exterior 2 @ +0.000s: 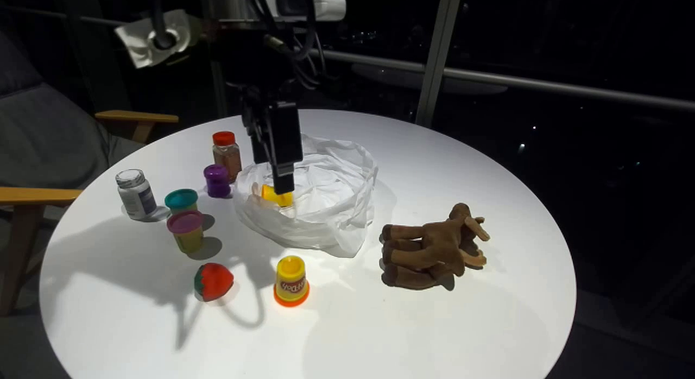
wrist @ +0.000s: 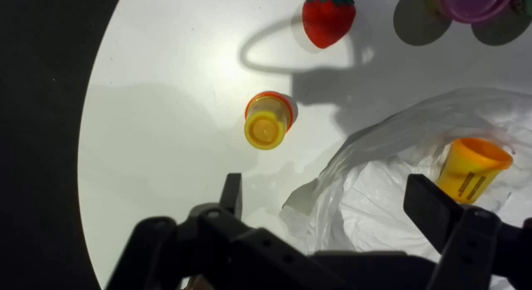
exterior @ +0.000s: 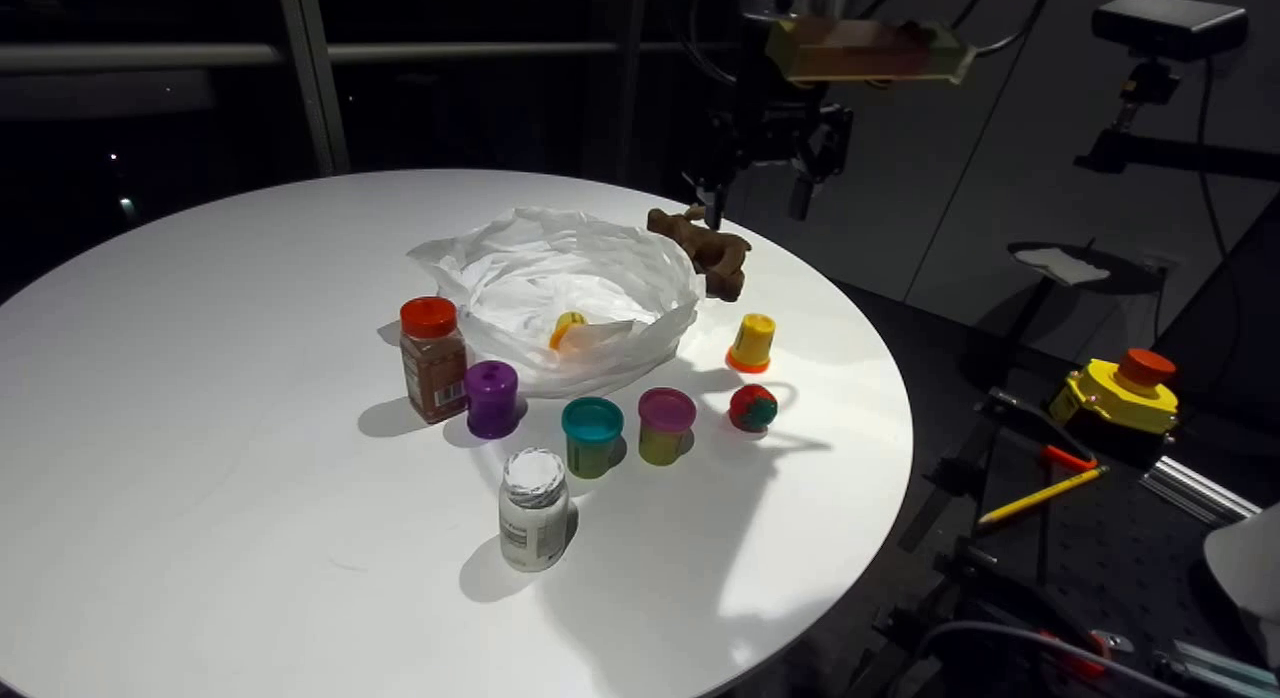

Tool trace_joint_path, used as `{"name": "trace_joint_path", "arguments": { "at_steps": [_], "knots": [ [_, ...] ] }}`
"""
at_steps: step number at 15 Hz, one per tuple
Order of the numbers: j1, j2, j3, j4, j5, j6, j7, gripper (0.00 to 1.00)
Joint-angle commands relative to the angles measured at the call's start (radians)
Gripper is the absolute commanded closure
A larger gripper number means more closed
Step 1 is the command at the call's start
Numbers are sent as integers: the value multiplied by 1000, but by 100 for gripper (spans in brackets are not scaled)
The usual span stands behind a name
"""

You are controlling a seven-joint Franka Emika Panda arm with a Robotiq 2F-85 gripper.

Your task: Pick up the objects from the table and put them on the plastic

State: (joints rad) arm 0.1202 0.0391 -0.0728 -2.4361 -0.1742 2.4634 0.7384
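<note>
A white plastic bag lies spread open on the table, with a yellow-orange tub on its side inside it. A yellow Play-Doh tub stands upside down on its orange lid beside the bag, near a red toy strawberry. A pink-lidded tub, a teal-lidded tub, a purple tub, a red-lidded spice jar and a white bottle stand around it. A brown plush animal lies on its side. My gripper is open and empty, above the bag's edge.
The round white table ends close past the yellow tub and plush. A grey chair with wooden arms stands by the table. A camera on a stand and a red-topped emergency button are off the table.
</note>
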Motion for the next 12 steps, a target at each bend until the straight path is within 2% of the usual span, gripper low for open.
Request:
{"name": "trace_joint_path", "arguments": {
  "at_steps": [1, 5, 6, 8, 12],
  "knots": [
    [-26, -154, 50, -239, -52, 121, -16, 0],
    [-20, -232, 121, -352, -8, 149, -31, 0],
    [-44, -149, 122, -290, -23, 126, -15, 0],
    [-44, -182, 147, -323, -18, 130, -17, 0],
    [-46, -197, 151, -327, -16, 130, -18, 0]
  ]
}}
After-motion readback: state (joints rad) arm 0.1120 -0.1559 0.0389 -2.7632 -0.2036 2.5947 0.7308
